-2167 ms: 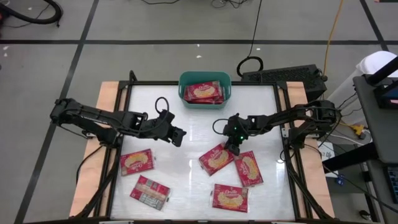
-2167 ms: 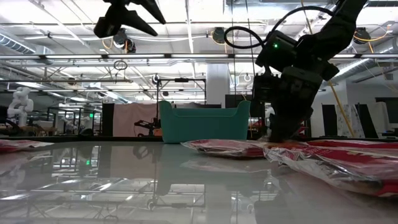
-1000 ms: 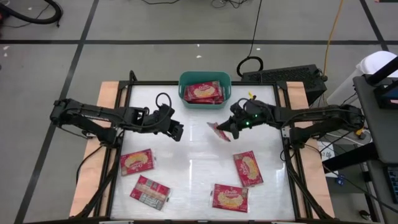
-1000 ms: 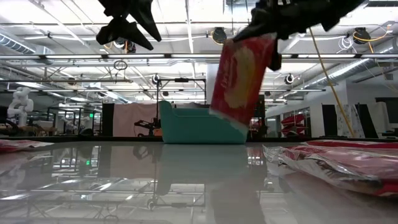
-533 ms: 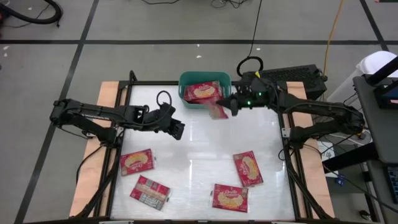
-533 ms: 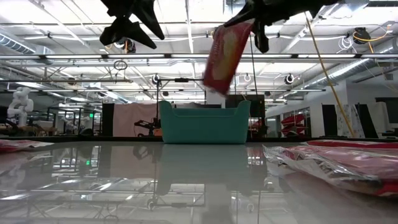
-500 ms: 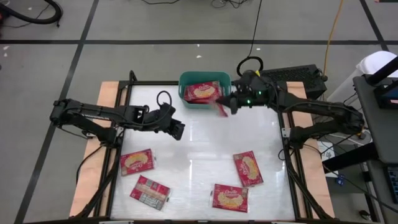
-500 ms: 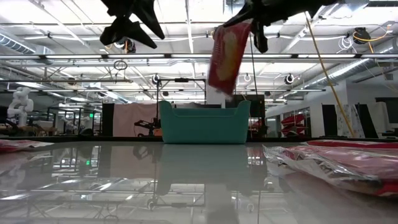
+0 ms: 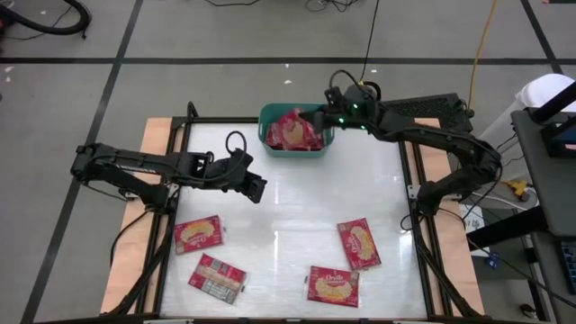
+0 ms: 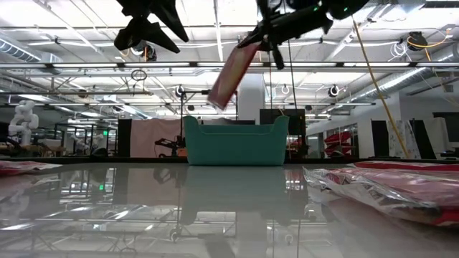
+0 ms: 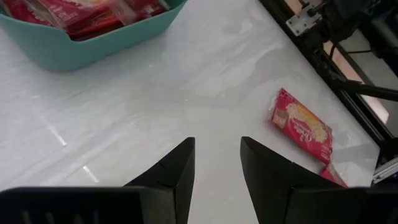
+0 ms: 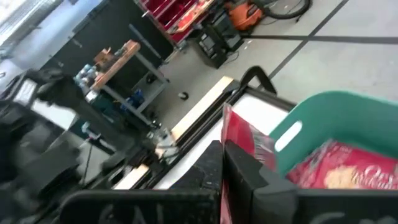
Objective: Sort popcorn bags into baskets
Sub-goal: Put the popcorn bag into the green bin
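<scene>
Bright overhead light; tabletop glare; right wrist blurred.

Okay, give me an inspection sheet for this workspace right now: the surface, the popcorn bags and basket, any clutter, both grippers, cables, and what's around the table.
Surface: white glossy table, wooden side strips.
Job's things: teal basket at the far edge with popcorn bags inside; held bag hanging tilted over it; four loose bags on the near half, two left, two right.
Clutter: nothing seen.
Grippers: right gripper shut on the held bag, above the basket; left gripper open and empty, above the table's left-centre.
Cables: cable loop on the left arm, another on the right arm; floor cables beyond the table.
Surroundings: bulky black box behind the right corner; workshop racks in the low view.
</scene>
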Controlling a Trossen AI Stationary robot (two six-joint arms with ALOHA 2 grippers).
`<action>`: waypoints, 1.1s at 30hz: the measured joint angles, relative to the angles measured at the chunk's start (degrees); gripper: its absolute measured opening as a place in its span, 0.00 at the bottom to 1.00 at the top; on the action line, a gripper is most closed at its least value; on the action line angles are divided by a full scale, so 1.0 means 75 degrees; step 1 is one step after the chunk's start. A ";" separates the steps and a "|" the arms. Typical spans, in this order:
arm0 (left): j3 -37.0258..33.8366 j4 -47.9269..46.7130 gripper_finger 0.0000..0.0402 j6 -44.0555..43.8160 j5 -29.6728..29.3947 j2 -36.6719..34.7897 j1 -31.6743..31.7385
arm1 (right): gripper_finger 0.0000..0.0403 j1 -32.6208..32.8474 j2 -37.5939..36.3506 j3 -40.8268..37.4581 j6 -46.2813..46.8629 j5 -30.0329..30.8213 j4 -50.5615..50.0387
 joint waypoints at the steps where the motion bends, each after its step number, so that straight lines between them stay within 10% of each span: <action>1: 0.0000 0.0007 0.33 0.0000 -0.0001 -0.0022 0.0000 | 0.00 -0.0082 0.0167 0.0058 0.0013 0.0000 0.0182; 17: 0.0000 -0.0069 0.33 0.0140 -0.0003 -0.0101 0.0000 | 0.00 -0.0646 0.1830 0.0152 0.1249 0.0042 0.2096; 33: 0.0000 -0.0099 0.33 0.0262 -0.0006 -0.0101 0.0009 | 0.00 -0.0644 0.1832 0.0144 0.0408 0.1011 0.0490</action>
